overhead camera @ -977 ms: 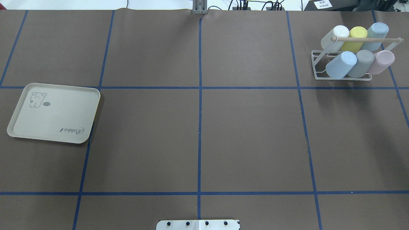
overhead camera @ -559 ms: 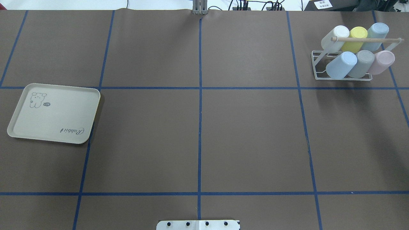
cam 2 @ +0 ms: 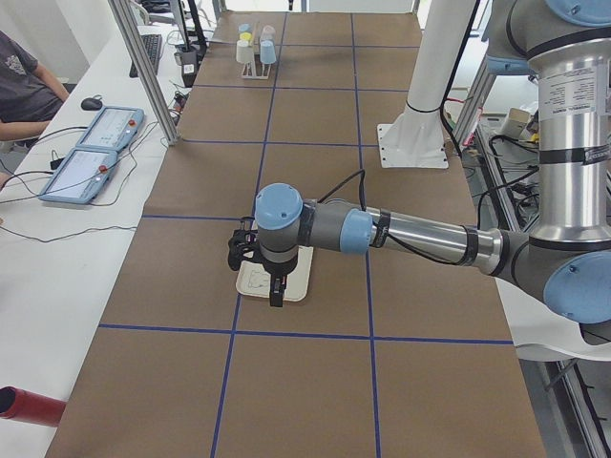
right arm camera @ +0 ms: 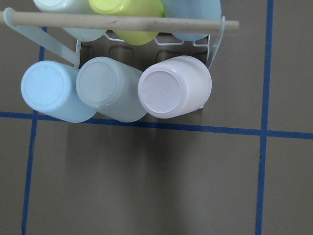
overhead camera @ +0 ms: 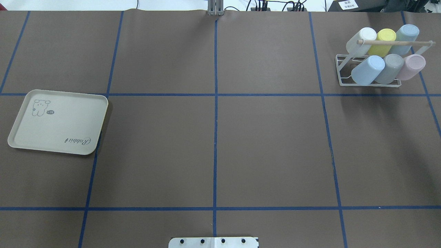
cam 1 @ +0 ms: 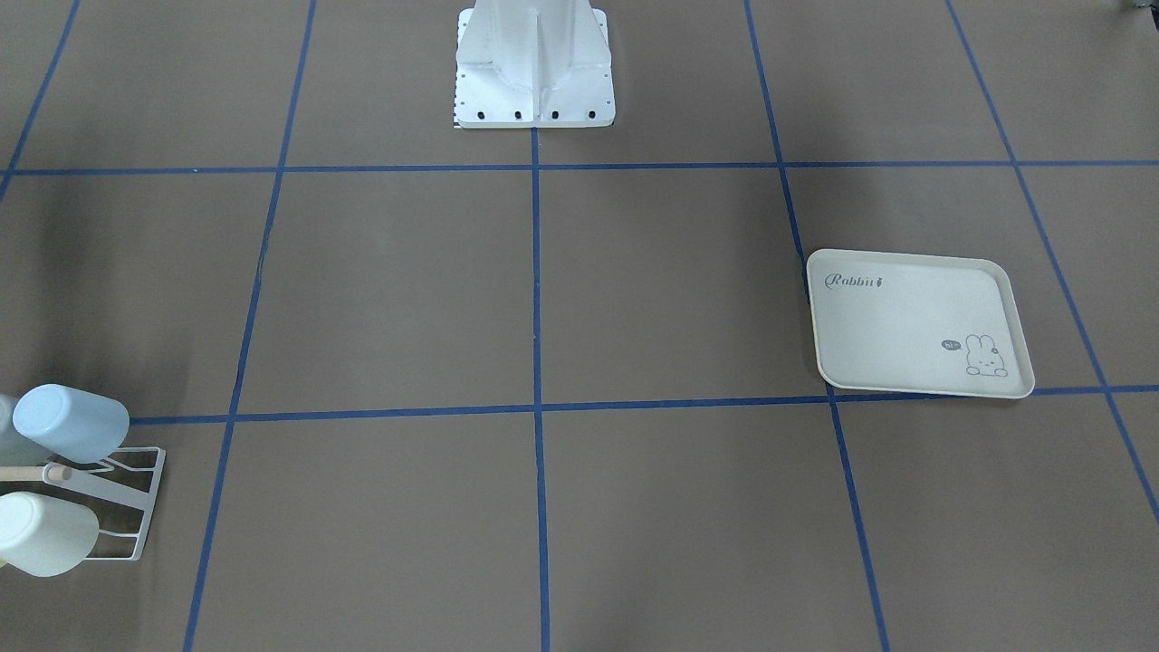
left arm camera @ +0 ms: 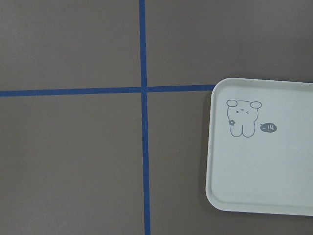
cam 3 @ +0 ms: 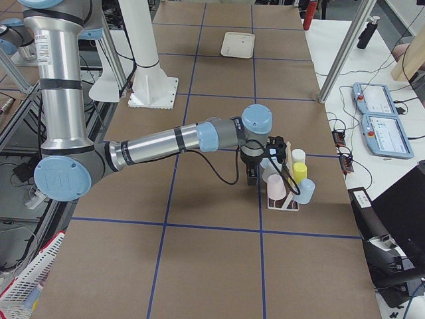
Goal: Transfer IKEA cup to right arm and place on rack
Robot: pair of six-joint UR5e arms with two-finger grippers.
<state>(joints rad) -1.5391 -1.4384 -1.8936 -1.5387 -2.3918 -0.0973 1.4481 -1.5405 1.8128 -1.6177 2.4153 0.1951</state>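
Frankly, I cannot tell how wide the left hand (cam 2: 275, 289) or right hand (cam 3: 252, 178) stands.

Brown table covering (overhead camera: 275, 148) gridded in blue tape (overhead camera: 215, 137), white bench (cam 2: 38, 305) alongside carrying two blue-edged tablets (cam 2: 81, 164)

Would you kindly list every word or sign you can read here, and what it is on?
"Rabbit": on the tray.
"hi~", apparently: in a bubble beside the tray's rabbit drawing.
White label at the overhead view's top edge: too small to read.
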